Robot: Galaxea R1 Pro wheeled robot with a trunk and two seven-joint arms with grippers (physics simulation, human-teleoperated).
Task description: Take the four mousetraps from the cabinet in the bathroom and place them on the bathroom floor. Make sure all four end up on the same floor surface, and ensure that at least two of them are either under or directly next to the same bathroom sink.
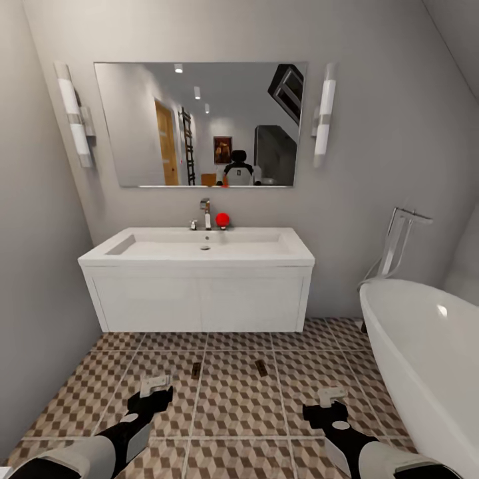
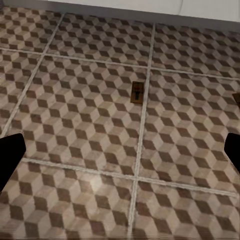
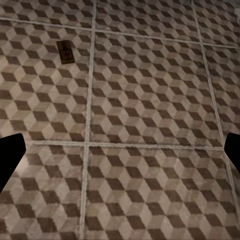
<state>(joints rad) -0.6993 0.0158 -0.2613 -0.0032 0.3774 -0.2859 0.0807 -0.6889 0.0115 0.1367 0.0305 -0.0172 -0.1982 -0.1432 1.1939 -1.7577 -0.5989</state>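
Two mousetraps lie flat on the bathroom floor (image 1: pixel 239 406) in front of the sink (image 1: pixel 199 247): one mousetrap (image 1: pixel 196 370) on a grout line, the other mousetrap (image 1: pixel 261 367) a little to its right. Both sit just short of the white vanity, not under it. My left gripper (image 1: pixel 157 384) hovers open and empty above the tiles, near the left mousetrap (image 2: pixel 137 92). My right gripper (image 1: pixel 330 396) is open and empty too, with the right mousetrap (image 3: pixel 65 52) ahead of it. The left gripper (image 2: pixel 120 155) and right gripper (image 3: pixel 120 155) have their fingers spread wide. The cabinet is in view.
A white oval bathtub (image 1: pixel 426 359) with a chrome floor tap (image 1: pixel 398 243) fills the right side. Grey walls close in at the left and behind. A mirror (image 1: pixel 199 123) hangs over the basin, and a red object (image 1: pixel 222 219) stands by the chrome tap (image 1: pixel 205 214).
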